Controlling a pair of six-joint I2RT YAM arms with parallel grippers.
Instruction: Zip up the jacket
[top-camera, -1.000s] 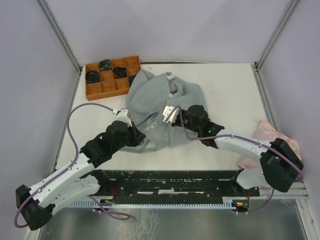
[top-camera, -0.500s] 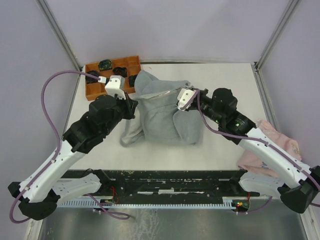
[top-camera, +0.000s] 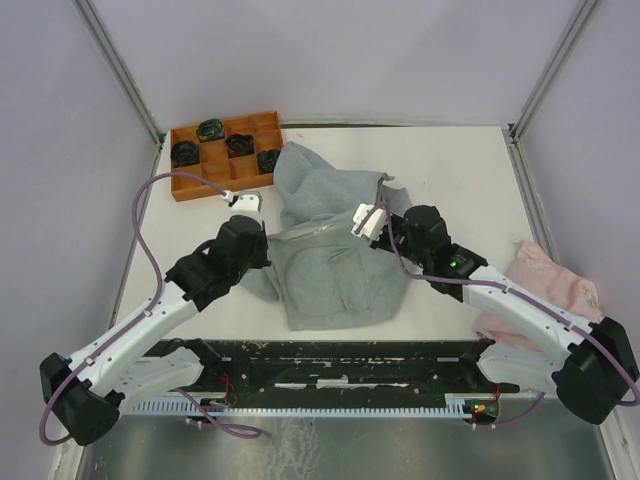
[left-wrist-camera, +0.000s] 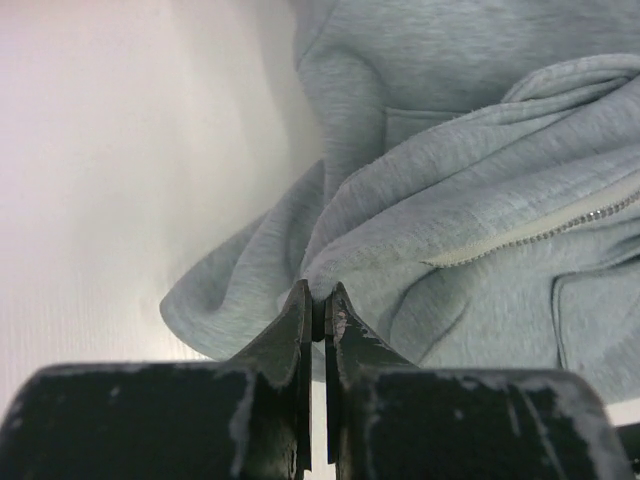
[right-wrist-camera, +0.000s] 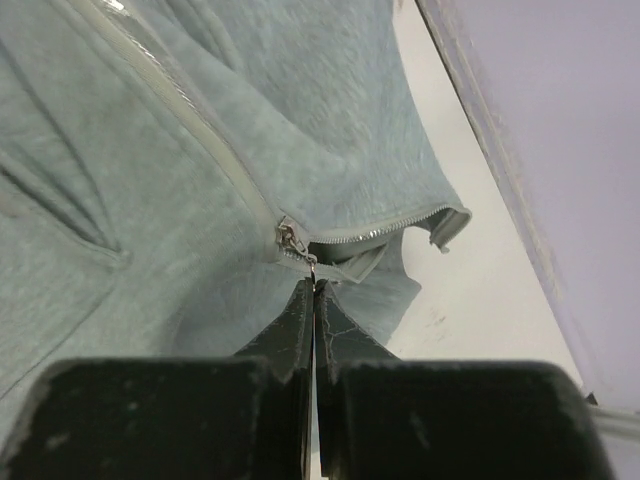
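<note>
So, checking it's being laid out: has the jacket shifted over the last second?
Yes. The jacket has spread toward the black base plate at the near edge; a sleeve stays beside the orange tray.

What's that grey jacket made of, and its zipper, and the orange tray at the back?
The jacket: soft matte fleece or sweatshirt knit, from its fuzzy surface and limp folds. The zipper: shiny, silvery teeth and slider, probably metal, on pale tape. The tray: rigid, matte orange, likely plastic.

text: none legible | labels: none | brands: none | numbers: none
</note>
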